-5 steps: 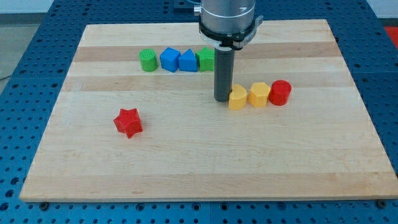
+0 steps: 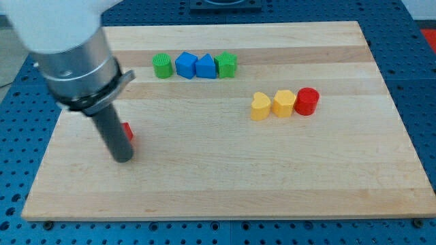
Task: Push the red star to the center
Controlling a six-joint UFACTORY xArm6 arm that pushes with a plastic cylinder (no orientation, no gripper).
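Red star (image 2: 128, 131) on the board's left part, mostly hidden behind the dark rod; only a small red sliver visible at the rod's right edge. Shape not confirmable from that sliver. Lies well to the view's left of the board's center.

My tip (image 2: 122, 159) down on the wooden board (image 2: 225, 177), immediately in front of the red star, on its bottom-left side as viewed. Contact between rod and star likely but not verifiable, since the rod covers the meeting point. No fingers or jaws on this arm; only the straight rod, so no grip state to record. Arm housing fills the view's upper left.

Row near the view's top, left to right: green cylinder-like block (image 2: 162, 66), blue block (image 2: 185, 64), second blue block (image 2: 206, 67) with a peaked top, green star-like block (image 2: 227, 64). All four touching or just beside one another.

Second row to the view's right of center, left to right: yellow heart-shaped block (image 2: 259, 107), yellow block (image 2: 284, 103) with angular sides, red cylinder (image 2: 306, 101). These three side by side, touching. Both rows well apart from my tip.

Blue perforated table (image 2: 422, 75) visible around the board.
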